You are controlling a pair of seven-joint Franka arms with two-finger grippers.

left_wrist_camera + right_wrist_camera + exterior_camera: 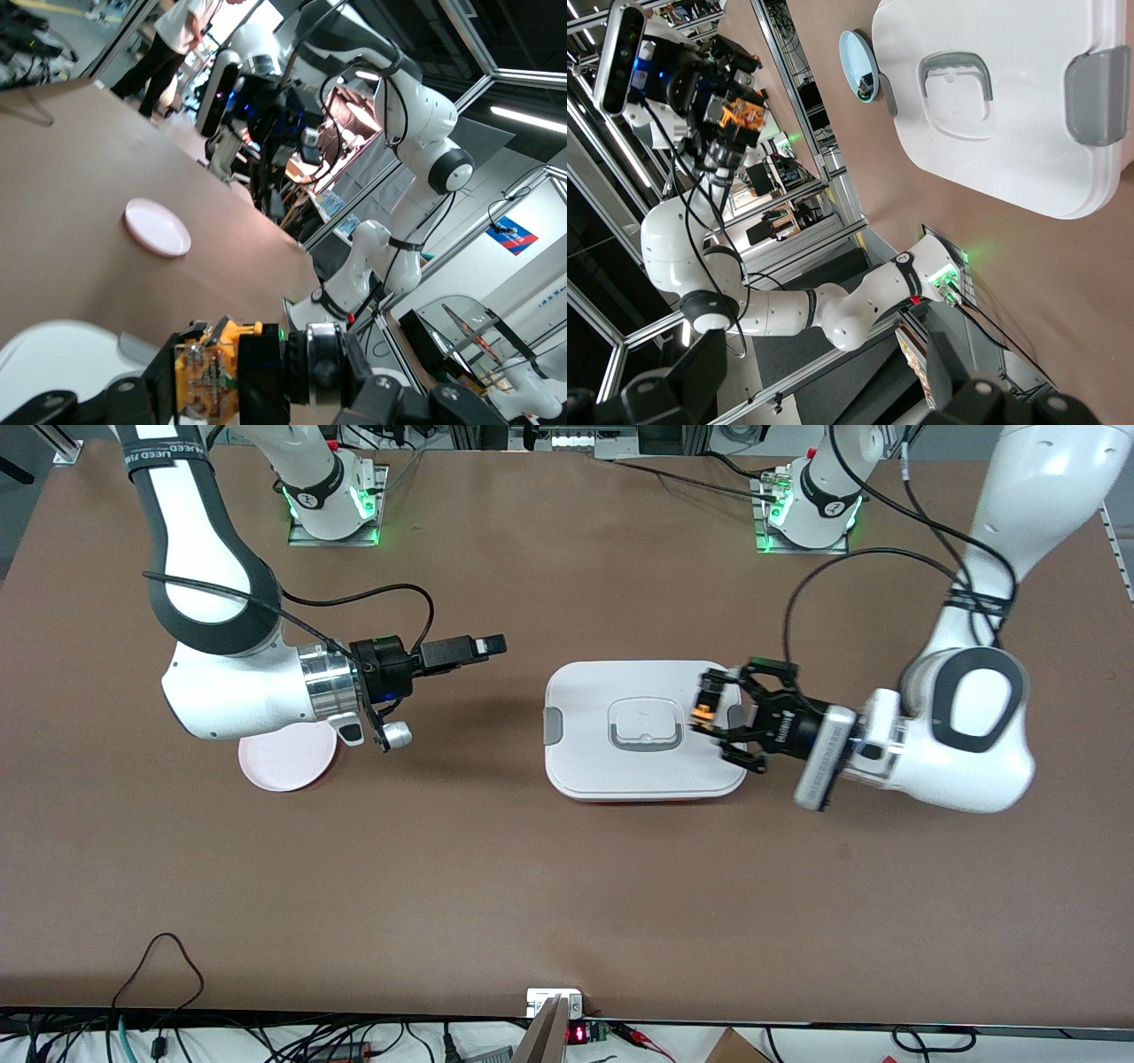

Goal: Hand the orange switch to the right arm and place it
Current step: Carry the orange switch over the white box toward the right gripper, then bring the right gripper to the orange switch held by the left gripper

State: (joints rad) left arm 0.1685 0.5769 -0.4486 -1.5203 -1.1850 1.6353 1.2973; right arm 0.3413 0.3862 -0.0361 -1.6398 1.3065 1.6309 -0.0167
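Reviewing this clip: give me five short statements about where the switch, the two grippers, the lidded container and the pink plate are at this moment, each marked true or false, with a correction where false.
1. The left gripper is shut on the orange switch. True.
2. The switch is held over the white container. True.
3. The right gripper already has hold of the switch. False: it is open and holds nothing, up over bare table between the pink plate and the container.
4. The container's lid is off. False: the lid is on, with its grey handle lying flat.
5. The pink plate lies toward the right arm's end of the table, partly under that arm's wrist in the front view. True.
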